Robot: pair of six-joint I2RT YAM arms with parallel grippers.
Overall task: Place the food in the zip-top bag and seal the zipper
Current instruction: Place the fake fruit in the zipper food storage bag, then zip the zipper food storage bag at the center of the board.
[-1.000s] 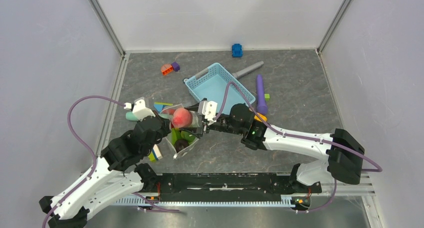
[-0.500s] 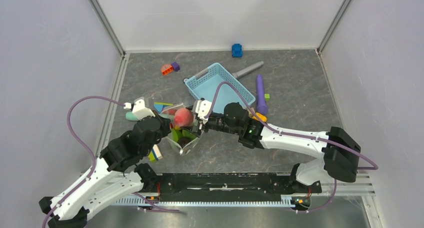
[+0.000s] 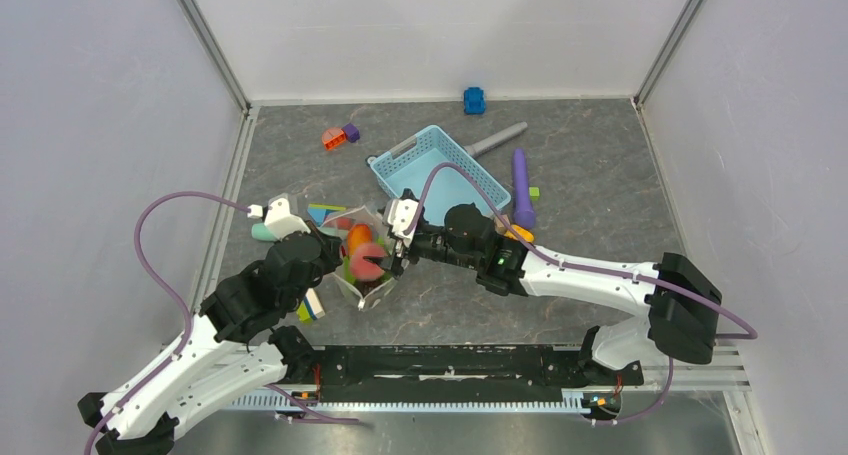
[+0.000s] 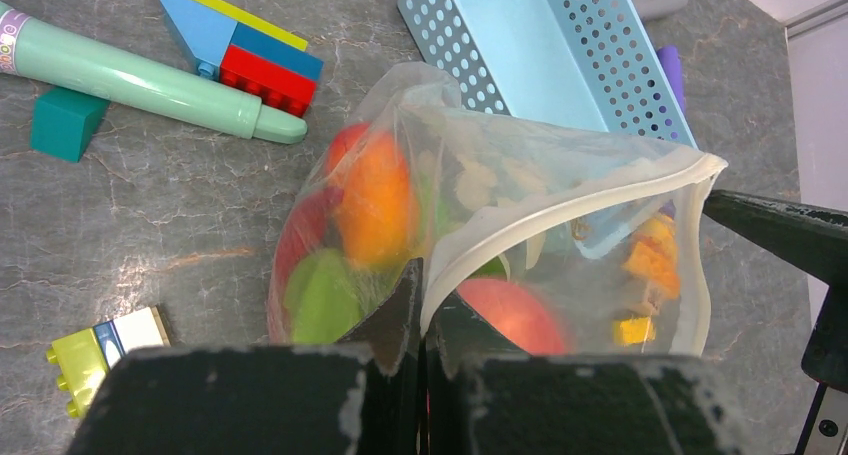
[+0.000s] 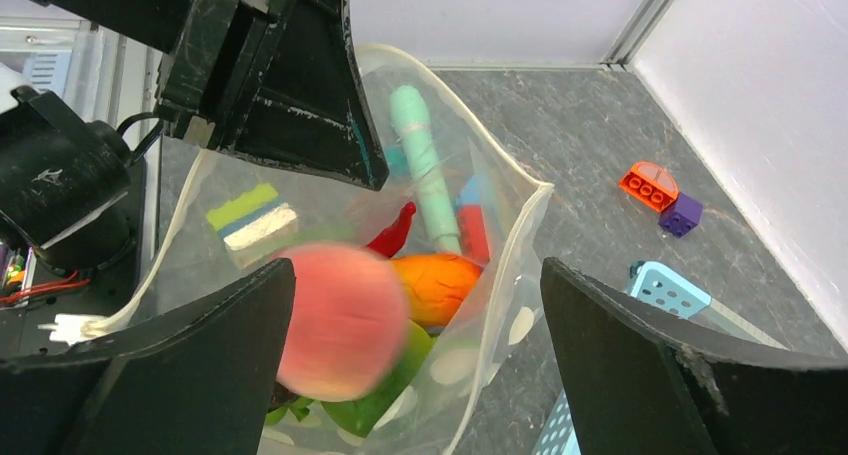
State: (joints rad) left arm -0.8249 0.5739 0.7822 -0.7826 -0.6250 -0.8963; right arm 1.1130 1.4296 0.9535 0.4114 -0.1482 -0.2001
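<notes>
The clear dotted zip-top bag stands open on the floor. My left gripper is shut on the left side of its mouth, on the pale zipper strip. Through the plastic I see orange food, green food and red food. My right gripper is open wide just over the mouth and holds nothing. A pink peach is blurred between its fingers, inside the bag, above an orange piece and a green piece. From above, the peach lies in the bag.
A light-blue mesh basket stands behind the bag, with a purple stick and a grey marker to its right. A mint marker, stacked bricks and a yellow-green block lie left of the bag. A blue toy is at the back wall.
The right gripper carried the peach left over the bag mouth and opened. The peach has dropped from it into the bag. The left gripper has kept its hold.
</notes>
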